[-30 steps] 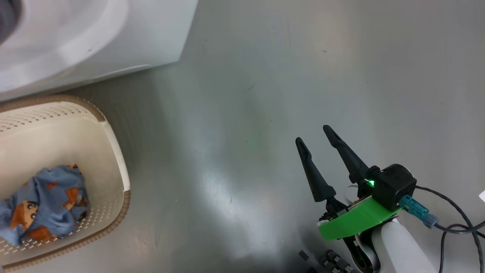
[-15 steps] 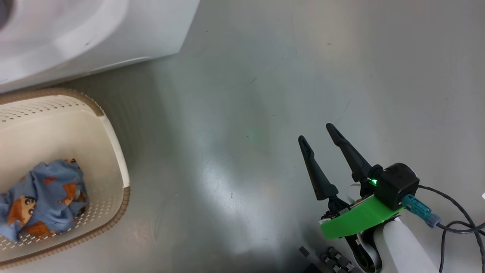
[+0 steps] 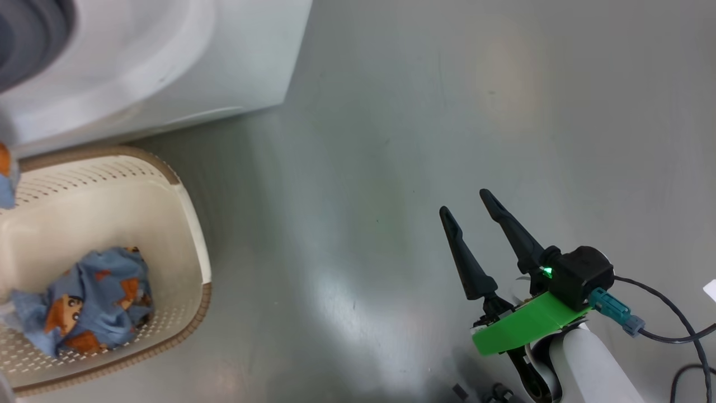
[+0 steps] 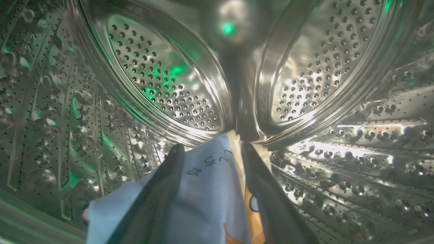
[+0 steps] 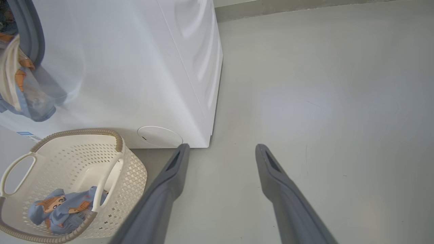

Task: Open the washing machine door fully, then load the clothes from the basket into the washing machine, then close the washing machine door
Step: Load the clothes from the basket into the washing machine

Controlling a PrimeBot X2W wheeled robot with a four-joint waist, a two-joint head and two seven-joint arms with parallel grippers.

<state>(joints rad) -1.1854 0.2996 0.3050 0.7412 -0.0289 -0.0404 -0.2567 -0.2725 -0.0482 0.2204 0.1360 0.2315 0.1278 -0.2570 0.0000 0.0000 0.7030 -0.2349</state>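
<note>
Left hand (image 4: 212,147) inside drum (image 4: 162,84) of washer (image 3: 168,67), spread apart, garment (image 4: 206,189) lying between. Right hand (image 3: 464,202) apart, idle right of washer. Remaining clothes (image 3: 95,302) in basket (image 3: 193,224) before washer, likely nearer left hand.

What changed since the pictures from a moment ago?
Mostly the head camera turned, so the washing machine and basket slid right in view. A bit of blue cloth now shows at the left edge. The right gripper stays open over the floor; the clothes stay in the basket.
</note>
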